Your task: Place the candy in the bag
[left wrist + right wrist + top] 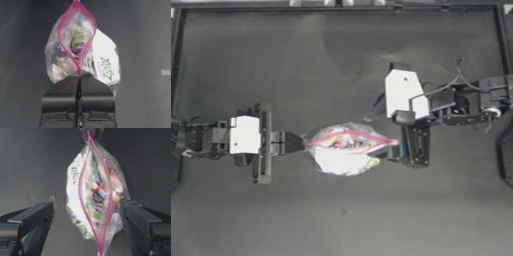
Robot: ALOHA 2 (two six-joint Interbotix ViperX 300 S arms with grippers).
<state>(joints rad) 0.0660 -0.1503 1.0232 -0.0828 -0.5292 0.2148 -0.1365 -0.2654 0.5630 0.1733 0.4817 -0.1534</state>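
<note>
left gripper [302, 143] reaches in level from the left edge of the table [338, 60], wrist straight, jaws pressed together on the near end of the bag's pink strip [79, 70]; the left wrist view shows the two dark jaws meeting with the strip nipped between them. the bag [346, 149] hangs mouth-up at the middle of the table, its mouth bowed open into a narrow lens, whitish printed panel on one side, multicoloured wrapped sweets [98, 193] inside. a single white-and-red candy can be told apart from the rest. right gripper [87, 214] comes in from the right edge with the arm bent toward the bag's far end, jaws spread wide on either side of the bag, one finger [133, 215] touching the plastic, the other apart.
</note>
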